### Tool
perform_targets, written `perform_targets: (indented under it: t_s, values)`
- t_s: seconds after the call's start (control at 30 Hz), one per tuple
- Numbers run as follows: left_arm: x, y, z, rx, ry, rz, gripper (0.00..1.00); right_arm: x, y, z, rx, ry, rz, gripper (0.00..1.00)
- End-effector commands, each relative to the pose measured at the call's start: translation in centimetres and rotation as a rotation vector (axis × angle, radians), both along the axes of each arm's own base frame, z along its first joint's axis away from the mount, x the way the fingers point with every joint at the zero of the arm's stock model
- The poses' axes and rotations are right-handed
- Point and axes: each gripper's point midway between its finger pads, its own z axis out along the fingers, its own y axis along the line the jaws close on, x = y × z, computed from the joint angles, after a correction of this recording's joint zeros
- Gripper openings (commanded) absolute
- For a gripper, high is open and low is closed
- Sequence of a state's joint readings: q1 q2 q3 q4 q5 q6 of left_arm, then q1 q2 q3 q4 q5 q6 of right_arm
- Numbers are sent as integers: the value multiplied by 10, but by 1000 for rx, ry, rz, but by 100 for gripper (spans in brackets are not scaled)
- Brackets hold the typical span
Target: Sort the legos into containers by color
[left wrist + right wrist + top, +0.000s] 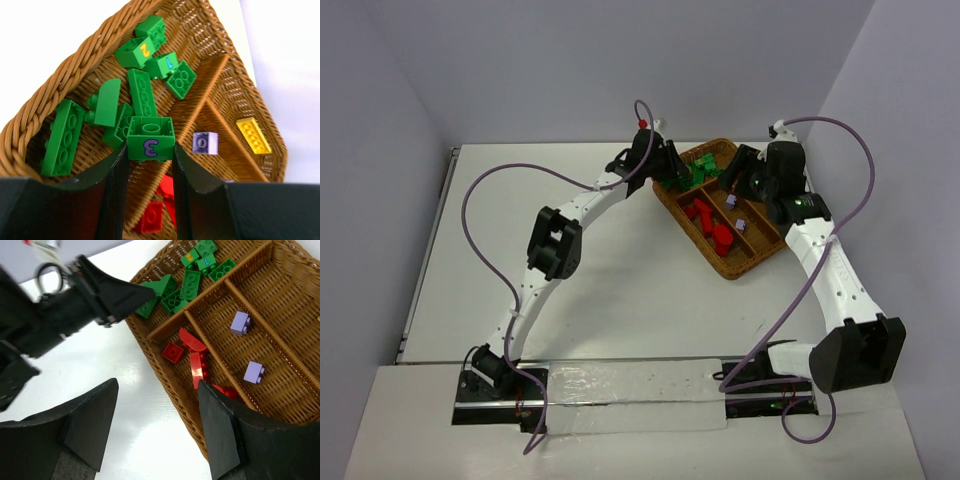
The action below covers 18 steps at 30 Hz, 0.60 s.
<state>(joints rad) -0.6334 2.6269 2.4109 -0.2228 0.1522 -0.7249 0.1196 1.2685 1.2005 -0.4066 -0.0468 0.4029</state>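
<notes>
Left gripper [150,151]: pressed together on a green brick [150,134] marked with a purple 3, with one finger on each side wall of the brick. The held brick sat over the short end compartment of the wicker tray [60,85]. The loose green legos [142,95] lay in that compartment, from 9 to 1 o'clock of the held brick in the left wrist view. A yellow brick [254,135] lay alone at 3 o'clock, in a section beyond a divider.

Right gripper [157,385]: spread, with nothing between its fingers, positioned above the tray's rim and the white worktop [620,290]. In the right wrist view, the red legos [197,365] lay in a long narrow section at 1 o'clock of the gripper. Two lilac bricks [240,323] lay apart from each other in the neighbouring section at 2 o'clock.

In the top view the tray stood at 1 o'clock on the worktop, between the two grippers.
</notes>
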Motion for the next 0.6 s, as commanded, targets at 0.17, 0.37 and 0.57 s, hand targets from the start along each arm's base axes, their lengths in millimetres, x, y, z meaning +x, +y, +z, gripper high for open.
perform_targets:
  t_s: [0.17,0.37,0.57]
  values:
    - [12,-19,29,-58,-136,4,12,-10,-4,15,0,-49,-9,73]
    - [10,-20,35,-62,-150,-13,57,-14,-5,12,4,-44,-12,73]
    - [6,-16,58,-57,-188,-26,81,-18,-8,10,-6,-33,-26,74]
